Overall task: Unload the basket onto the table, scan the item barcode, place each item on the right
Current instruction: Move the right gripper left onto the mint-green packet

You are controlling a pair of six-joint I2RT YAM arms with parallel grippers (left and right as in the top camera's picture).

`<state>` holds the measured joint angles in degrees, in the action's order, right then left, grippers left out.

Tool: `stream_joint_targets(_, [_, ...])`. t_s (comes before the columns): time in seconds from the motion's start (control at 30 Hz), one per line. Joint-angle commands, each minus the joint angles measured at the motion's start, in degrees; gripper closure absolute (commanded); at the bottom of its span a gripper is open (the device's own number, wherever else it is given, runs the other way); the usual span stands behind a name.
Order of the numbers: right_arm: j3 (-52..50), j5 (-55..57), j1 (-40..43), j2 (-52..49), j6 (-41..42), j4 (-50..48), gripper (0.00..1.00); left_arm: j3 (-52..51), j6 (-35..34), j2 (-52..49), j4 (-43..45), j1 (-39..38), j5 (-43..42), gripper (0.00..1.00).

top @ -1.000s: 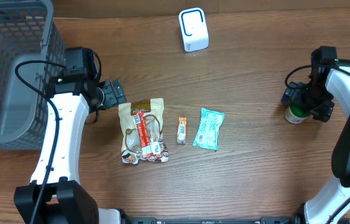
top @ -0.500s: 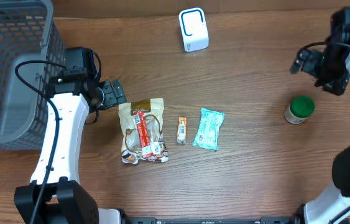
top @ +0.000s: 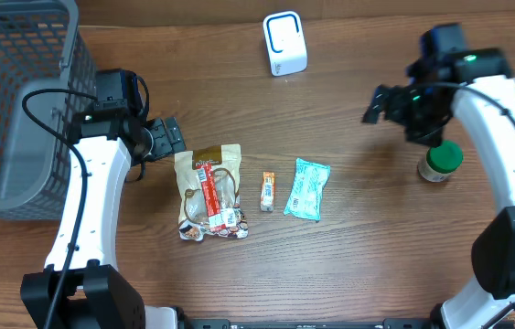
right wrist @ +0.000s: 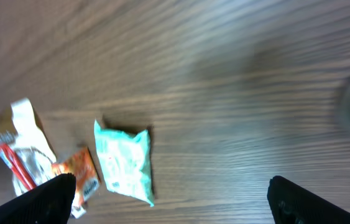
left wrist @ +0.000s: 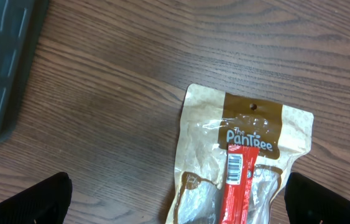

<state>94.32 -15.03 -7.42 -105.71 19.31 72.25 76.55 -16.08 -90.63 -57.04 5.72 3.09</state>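
Wood-grain table (top: 358, 274) lies bare along the near edge, at six o'clock. Next out, at the dial's centre, three items lie flat in a row: a brown pouch (top: 209, 192), a small orange bar (top: 267, 191) just beside it toward three, and a teal packet (top: 307, 189) beyond that. No gripper touches them. The left wrist view shows a barcode (left wrist: 240, 167) face up on the pouch's red label (easy to find, though it faces the ceiling, not the scanner).

The left gripper (top: 167, 139) hangs at about nine o'clock, just off the pouch's far corner, jaws spread wide and empty; it has not shifted in the last second. A green-lidded jar (top: 441, 161) stands upright at three o'clock. The change is all on that side. A second ago the right gripper (top: 380, 102) was down at the jar, then it rose clear. Now it has swung inward to about two o'clock, jaws wide apart and holding nothing. The jar stays where it stood. The right wrist view, blurred, looks toward the packet and bar.

Farther off, a grey basket (top: 10, 110) fills ten o'clock, and the white scanner (top: 284, 43) sits at twelve on the far edge.

I judge the jar is finished with and the right arm is heading for the next item, probably the packet; no scan is under way yet.
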Motion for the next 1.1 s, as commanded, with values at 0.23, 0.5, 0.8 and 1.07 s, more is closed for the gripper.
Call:
stream_joint_targets(0.23, [-14.38, -1.18, -14.38, -0.39, 4.85, -15.08, 0.04, 0.81, 0.44, 0.15, 0.28, -0.11, 0.31, 0.0])
stream_joint_targets(0.5, [-18.32, 4.04, -23.8, -0.48, 8.44, -25.49, 0.1, 0.79, 0.44, 0.15, 0.28, -0.11, 0.31, 0.0])
stream_joint_targets(0.8, [-18.34, 12.59, -24.96, -0.48, 8.81, -25.33, 0.13, 0.79, 0.44, 0.15, 0.28, -0.11, 0.31, 0.0])
stream_joint_targets(1.07, [-20.37, 14.4, -24.7, -0.48, 8.83, -25.53, 0.32, 0.81, 0.44, 0.15, 0.28, -0.11, 0.31, 0.0])
